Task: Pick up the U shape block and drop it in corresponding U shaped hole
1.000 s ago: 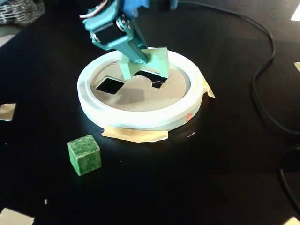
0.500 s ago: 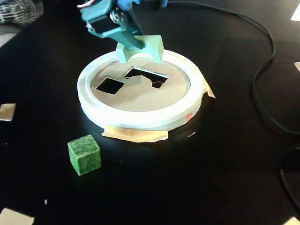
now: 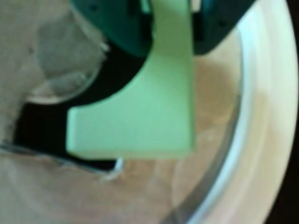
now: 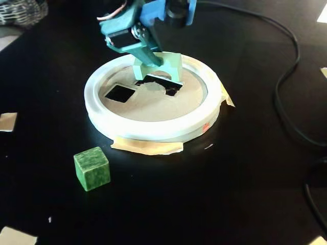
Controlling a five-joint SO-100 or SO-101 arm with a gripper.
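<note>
Gripper [image 4: 155, 60] pinches U shape block [image 4: 164, 66] over U shaped hole [image 4: 162, 84] in white-rimmed board [image 4: 153, 127]. Black table [image 4: 245, 178]: green cube [image 4: 92, 168] near-left, cable [image 4: 286, 102] right, tape scraps at edges.

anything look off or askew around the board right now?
Yes. The U shape block in the tool sits tilted over the U shaped hole, not squared to it. The board's white rim is held down with tan tape sticking out unevenly.
</note>
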